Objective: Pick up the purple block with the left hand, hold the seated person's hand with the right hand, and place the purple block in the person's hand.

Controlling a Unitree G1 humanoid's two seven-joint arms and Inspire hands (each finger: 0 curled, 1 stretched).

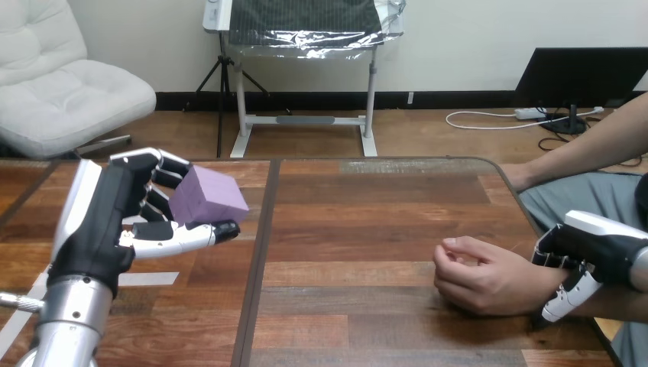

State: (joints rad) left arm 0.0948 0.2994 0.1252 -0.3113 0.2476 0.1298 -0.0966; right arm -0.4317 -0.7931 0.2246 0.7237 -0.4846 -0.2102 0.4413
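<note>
My left hand (107, 222) is raised above the table's left part, its fingers and thumb curled round the purple block (208, 196), which it holds clear of the wood. At the right, the person's hand (481, 275) rests on the table as a loose fist, knuckles toward the middle. My right hand (592, 256) lies over the person's wrist at the right edge, with its fingers curled down round the wrist.
The wooden table (367, 222) has a dark seam running front to back just right of the block. A strip of white tape (149, 279) lies on the wood under my left hand. The person's other forearm (581, 153) reaches in at the far right.
</note>
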